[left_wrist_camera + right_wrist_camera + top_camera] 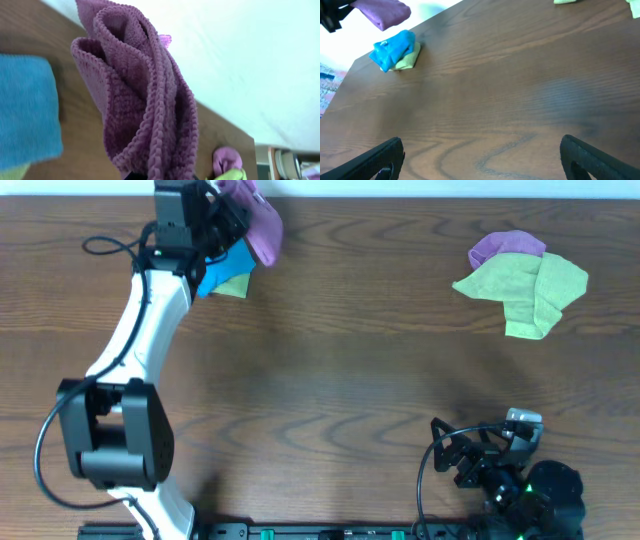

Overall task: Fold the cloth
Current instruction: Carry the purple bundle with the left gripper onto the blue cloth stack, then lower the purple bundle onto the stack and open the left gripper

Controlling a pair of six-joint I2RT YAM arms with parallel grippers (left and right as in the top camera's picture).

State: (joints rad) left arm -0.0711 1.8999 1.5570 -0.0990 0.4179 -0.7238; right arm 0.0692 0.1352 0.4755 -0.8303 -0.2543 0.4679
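My left gripper [228,208] is at the table's far left corner, shut on a folded purple cloth [258,225] that hangs from it above the table. In the left wrist view the purple cloth [145,100] hangs down the middle and hides the jaws. Just below it, a folded blue cloth [222,265] lies on a folded green cloth [236,284]; both show in the right wrist view [394,49]. My right gripper [480,155] is open and empty, parked at the near right edge [490,465].
A crumpled pile of a green cloth [525,290] and a purple cloth [505,246] lies at the far right of the wooden table [340,380]. The table's far edge runs right behind the left gripper.
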